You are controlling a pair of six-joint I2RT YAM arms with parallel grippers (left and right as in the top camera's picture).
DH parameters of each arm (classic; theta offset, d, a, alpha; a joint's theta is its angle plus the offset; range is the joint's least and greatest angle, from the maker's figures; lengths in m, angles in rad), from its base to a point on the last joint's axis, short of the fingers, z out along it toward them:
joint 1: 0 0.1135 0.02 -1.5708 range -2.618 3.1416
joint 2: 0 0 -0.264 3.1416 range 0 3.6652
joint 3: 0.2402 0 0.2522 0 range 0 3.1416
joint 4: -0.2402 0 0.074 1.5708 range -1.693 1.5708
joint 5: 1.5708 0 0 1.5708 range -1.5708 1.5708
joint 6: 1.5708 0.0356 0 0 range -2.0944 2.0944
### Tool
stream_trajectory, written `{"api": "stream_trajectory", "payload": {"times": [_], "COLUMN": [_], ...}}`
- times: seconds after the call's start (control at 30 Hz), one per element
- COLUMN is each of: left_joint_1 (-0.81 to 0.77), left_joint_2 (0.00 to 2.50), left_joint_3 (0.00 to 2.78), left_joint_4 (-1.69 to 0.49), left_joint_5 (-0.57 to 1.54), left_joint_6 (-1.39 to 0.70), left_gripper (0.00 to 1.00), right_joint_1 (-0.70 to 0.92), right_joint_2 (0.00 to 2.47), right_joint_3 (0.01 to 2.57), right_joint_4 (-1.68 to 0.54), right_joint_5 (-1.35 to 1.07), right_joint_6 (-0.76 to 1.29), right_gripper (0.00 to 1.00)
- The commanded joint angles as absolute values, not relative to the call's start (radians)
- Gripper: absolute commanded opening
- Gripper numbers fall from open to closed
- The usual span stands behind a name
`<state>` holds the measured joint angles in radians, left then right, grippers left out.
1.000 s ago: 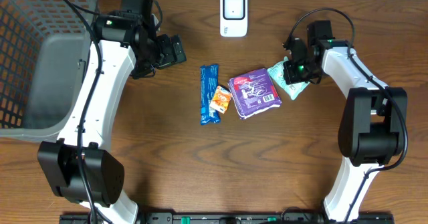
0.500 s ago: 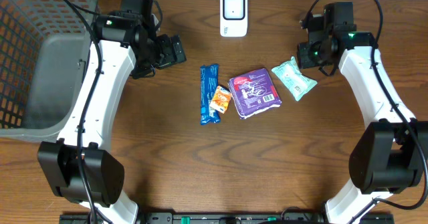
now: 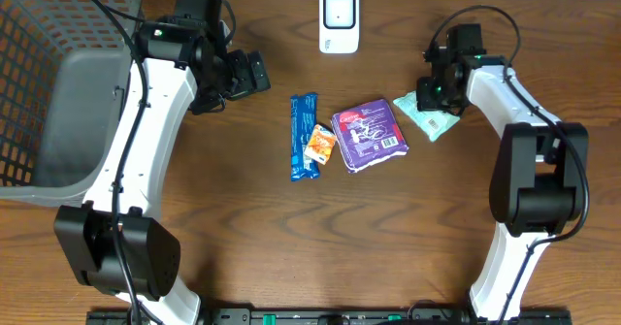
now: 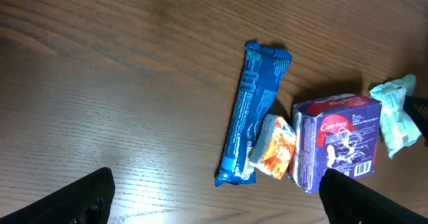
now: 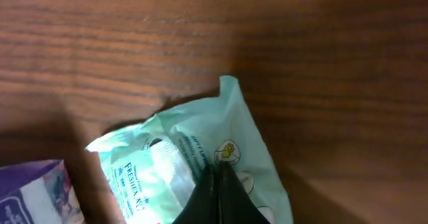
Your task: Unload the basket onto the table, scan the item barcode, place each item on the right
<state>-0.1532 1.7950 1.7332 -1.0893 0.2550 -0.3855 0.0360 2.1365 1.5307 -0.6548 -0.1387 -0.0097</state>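
The right gripper (image 3: pixel 428 94) is pinched fully closed, its tips down on the mint-green packet (image 3: pixel 434 121). That packet lies on the table right of centre, just beside the purple pack (image 3: pixel 369 134). The left gripper (image 3: pixel 255 73) hangs wide open, far left.

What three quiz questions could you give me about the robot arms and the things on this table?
1. True or false: the left gripper is open.
2. What does the shut right gripper touch? A the basket, B the green packet, C the purple pack.
3. What colour is the small packet right beside the blue bar?
Key: 1 true; 2 B; 3 orange.
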Motion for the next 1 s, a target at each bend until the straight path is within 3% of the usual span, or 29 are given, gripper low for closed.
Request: {"api": "stream_trajectory", "payload": {"times": [0.0,0.33,0.53,0.73,0.97], "left_joint_1": [-0.15,-0.15,-0.15,-0.15,-0.15], "left_joint_2": [1.797,1.797,1.797,1.797,1.797], "left_joint_3": [1.738,1.738,1.738,1.738,1.738], "left_joint_4": [-1.091,-1.092,-1.091,-1.092,-1.091], "left_joint_5": [0.241,0.241,0.241,0.241,0.241], "left_joint_6": [-0.376,-0.376,-0.376,-0.376,-0.376], "left_gripper": [0.98,0.98,0.98,0.98,0.98], "right_joint_1": [0.024,-0.02,-0.015,0.016,0.026], "right_joint_2": [2.152,1.9,1.89,1.93,1.937], "right_joint_3": [1.523,1.544,1.521,1.413,1.242], "right_joint_4": [-0.688,-0.847,-0.938,-0.844,-0.694], "right_joint_5": [-0.137,-0.136,-0.149,-0.195,-0.067], "right_joint_6": [0.007,0.006,0.006,-0.004,0.054], "right_gripper": [0.01,0.01,0.01,0.01,0.01]}}
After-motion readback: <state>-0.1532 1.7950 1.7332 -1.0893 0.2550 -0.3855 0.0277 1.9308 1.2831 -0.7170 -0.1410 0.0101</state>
